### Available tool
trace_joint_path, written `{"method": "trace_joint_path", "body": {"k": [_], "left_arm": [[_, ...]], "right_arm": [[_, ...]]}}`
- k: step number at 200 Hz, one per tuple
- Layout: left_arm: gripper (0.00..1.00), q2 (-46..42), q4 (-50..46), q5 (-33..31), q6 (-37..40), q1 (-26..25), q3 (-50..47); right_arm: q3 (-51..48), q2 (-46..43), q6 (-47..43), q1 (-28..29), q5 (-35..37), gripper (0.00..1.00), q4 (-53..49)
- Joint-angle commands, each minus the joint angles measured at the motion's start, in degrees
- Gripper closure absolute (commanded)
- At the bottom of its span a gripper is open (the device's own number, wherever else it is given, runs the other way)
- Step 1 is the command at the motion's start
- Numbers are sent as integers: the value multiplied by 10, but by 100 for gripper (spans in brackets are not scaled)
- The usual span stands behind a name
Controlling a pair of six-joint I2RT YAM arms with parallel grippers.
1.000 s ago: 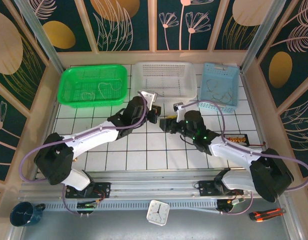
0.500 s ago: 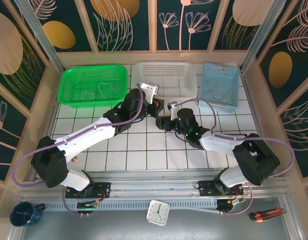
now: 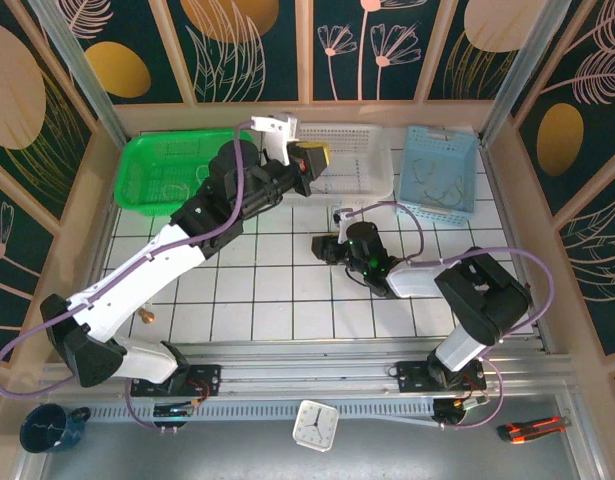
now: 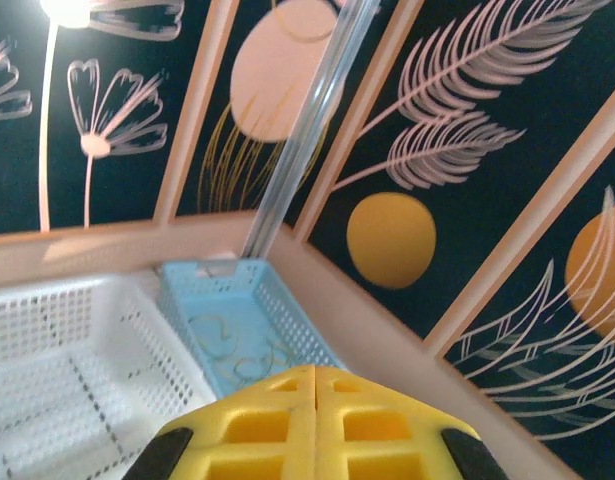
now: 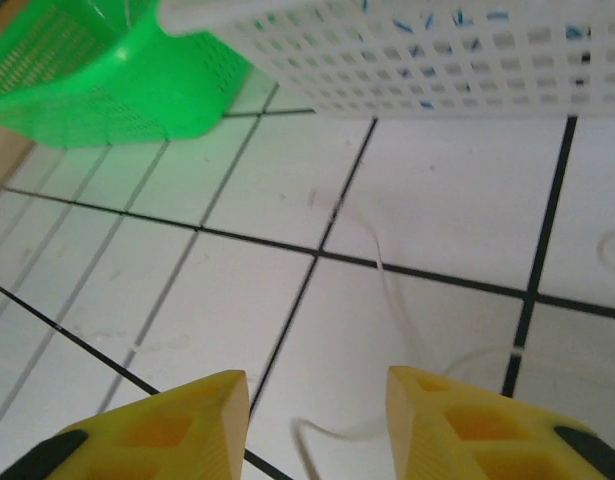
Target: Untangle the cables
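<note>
My left jaws are pressed together, raised by the white basket (image 3: 362,160), facing the blue basket (image 4: 297,335) with cables (image 4: 227,345) inside. My right jaws stand partly apart and empty, low over the desk (image 5: 187,300). A thin white cable (image 5: 383,282) lies just ahead, the green basket (image 5: 137,90) beyond

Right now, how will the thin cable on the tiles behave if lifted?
The thin cable lies in loose curves: probably floppy and light. Fine and flat on the tile, it may slip out of the right gripper.
</note>
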Motion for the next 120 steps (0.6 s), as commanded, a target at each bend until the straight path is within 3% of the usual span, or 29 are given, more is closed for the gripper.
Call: {"method": "trace_joint_path", "body": {"k": [1, 120], "left_arm": [[100, -8, -15, -2, -3, -2, 41], [100, 60, -81, -73, 77, 6, 259]], "right_arm": [[-14, 18, 17, 2, 22, 64, 41], [-61, 38, 51, 2, 23, 67, 81]]}}
